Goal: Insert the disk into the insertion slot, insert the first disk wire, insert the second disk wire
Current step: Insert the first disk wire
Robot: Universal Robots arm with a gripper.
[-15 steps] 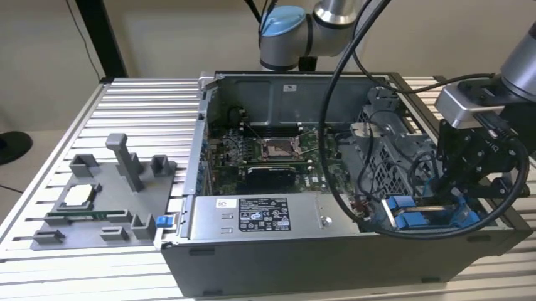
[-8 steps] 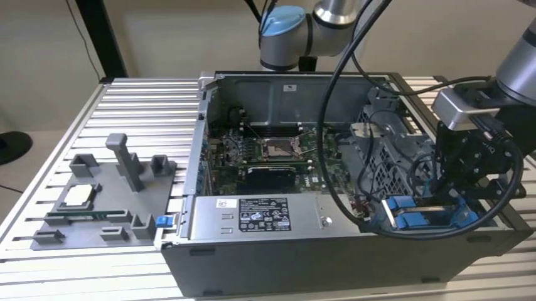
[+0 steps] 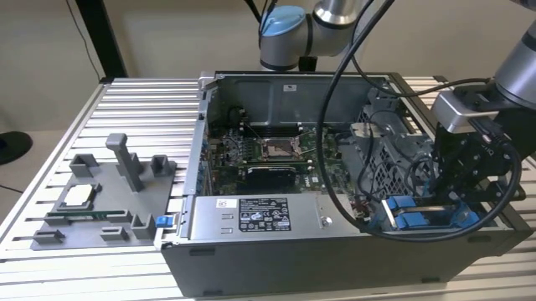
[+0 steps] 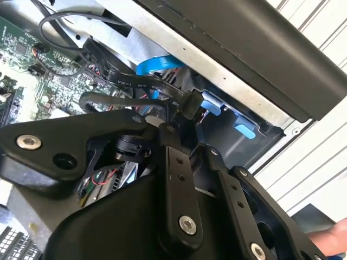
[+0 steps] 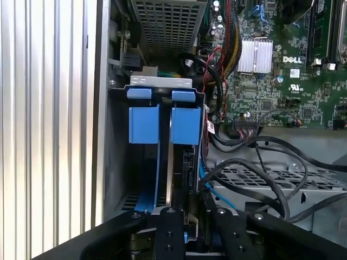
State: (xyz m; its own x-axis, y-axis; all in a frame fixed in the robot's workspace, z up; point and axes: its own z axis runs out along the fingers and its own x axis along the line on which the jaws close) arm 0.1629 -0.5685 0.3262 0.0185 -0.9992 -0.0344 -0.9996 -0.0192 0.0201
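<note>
The disk (image 5: 187,168) stands edge-on in the insertion slot (image 5: 160,81), at the case's front corner on the exterior view's right. Its blue frame (image 5: 185,125) sits next to a second blue frame (image 5: 144,124); both blue frames (image 3: 412,218) are also in the exterior view. My gripper (image 3: 437,199) reaches down into that corner, right over the disk's edge. In the second wrist view the gripper (image 4: 190,127) is shut on the black plug of a disk wire (image 4: 190,105), whose flat black cable (image 4: 108,97) loops back over the motherboard. In the first wrist view the fingers (image 5: 168,222) flank the disk's near edge.
The open computer case (image 3: 251,263) lies on a slatted metal table (image 3: 142,106). Its power-supply box (image 3: 260,216) runs along the front wall; a perforated cage (image 5: 168,21) and loose black cables (image 5: 260,162) crowd the slot. A grey fixture tray (image 3: 100,200) sits beside the case.
</note>
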